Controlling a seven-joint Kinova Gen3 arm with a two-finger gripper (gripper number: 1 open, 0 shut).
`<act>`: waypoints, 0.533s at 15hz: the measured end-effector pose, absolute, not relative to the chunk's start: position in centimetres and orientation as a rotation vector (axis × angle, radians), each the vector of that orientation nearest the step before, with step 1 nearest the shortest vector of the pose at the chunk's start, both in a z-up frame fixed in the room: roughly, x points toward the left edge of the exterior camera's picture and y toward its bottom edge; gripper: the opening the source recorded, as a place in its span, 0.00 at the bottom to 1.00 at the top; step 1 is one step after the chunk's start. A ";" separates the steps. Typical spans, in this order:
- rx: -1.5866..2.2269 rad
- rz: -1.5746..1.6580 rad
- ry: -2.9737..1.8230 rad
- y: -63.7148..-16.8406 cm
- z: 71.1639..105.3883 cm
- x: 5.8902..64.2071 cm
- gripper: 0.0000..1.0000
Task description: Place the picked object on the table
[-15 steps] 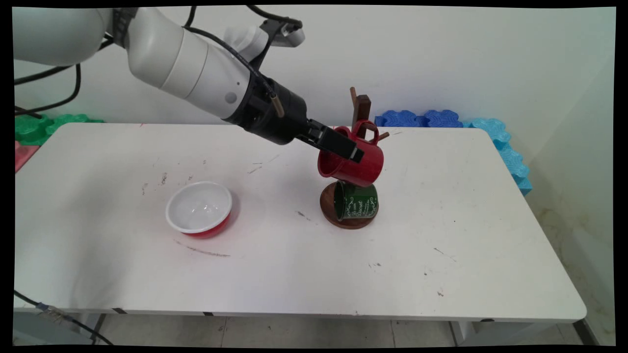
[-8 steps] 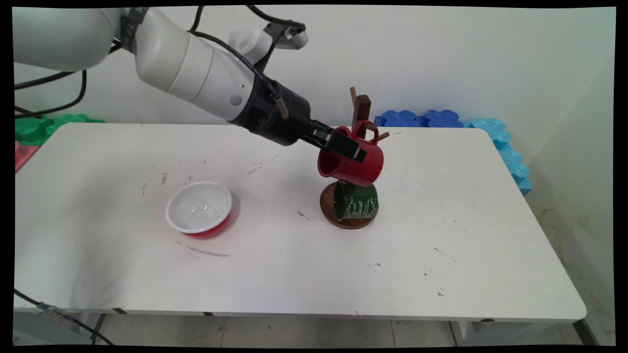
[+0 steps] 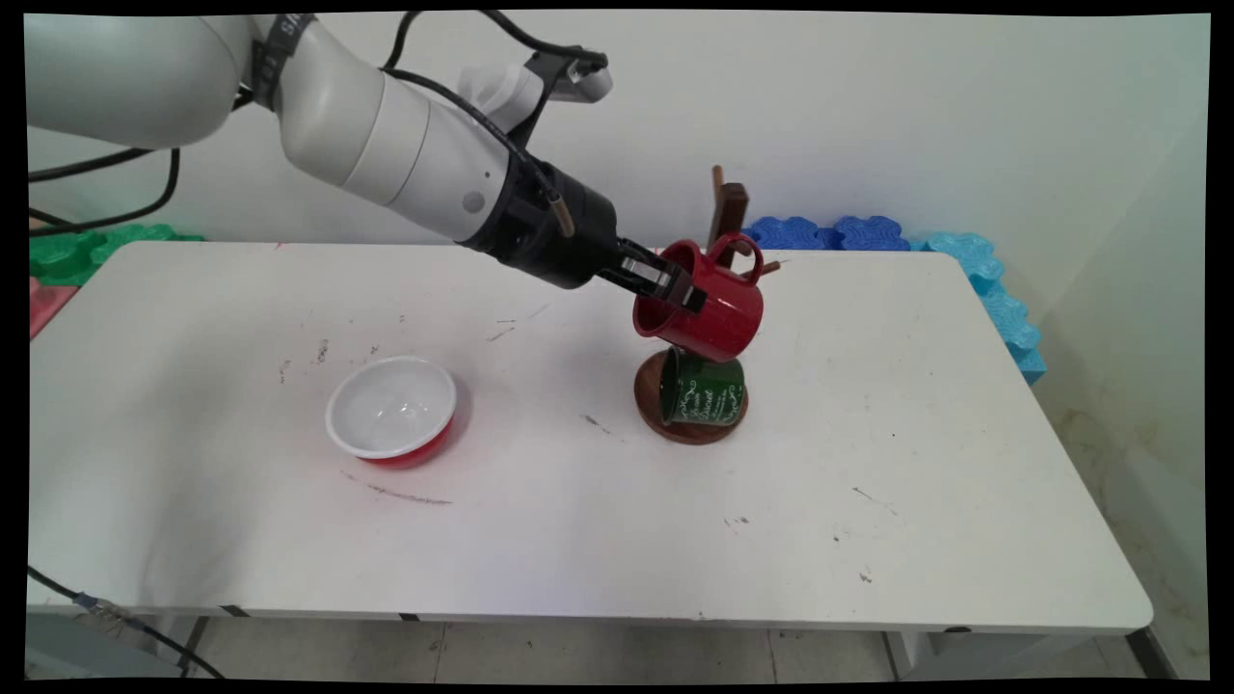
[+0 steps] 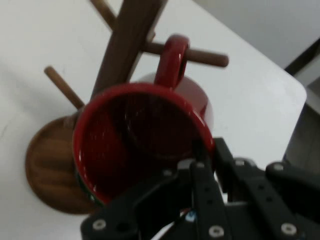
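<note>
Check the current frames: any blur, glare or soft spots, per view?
Main view: sharp overall, even light, soft shadows under the bowl and the rack base. Hand view: red mug and rack slightly soft, gripper linkage near the lens out of focus, mug interior dark.

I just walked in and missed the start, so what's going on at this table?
The gripper is shut on the rim of a red mug, whose handle is looped over a peg of the wooden mug tree. A green mug hangs lower on the same tree. A red-and-white bowl sits apart on the table.
</note>
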State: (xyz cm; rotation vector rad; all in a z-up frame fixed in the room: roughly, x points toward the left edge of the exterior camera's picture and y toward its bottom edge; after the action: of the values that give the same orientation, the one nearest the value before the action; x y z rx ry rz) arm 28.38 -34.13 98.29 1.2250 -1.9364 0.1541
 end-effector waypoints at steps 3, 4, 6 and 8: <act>1.225 0.155 -1.935 -34.2 98.2 28.3 0.00; 1.225 0.155 -1.935 -34.2 98.2 28.3 0.00; 1.226 0.156 -1.934 -34.2 98.1 28.2 0.00; 1.226 0.157 -1.933 -34.3 98.1 28.2 0.00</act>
State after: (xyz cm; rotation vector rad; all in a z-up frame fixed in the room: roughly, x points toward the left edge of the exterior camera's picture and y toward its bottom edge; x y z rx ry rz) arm 28.15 -34.26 98.08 1.2256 -1.9333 0.1566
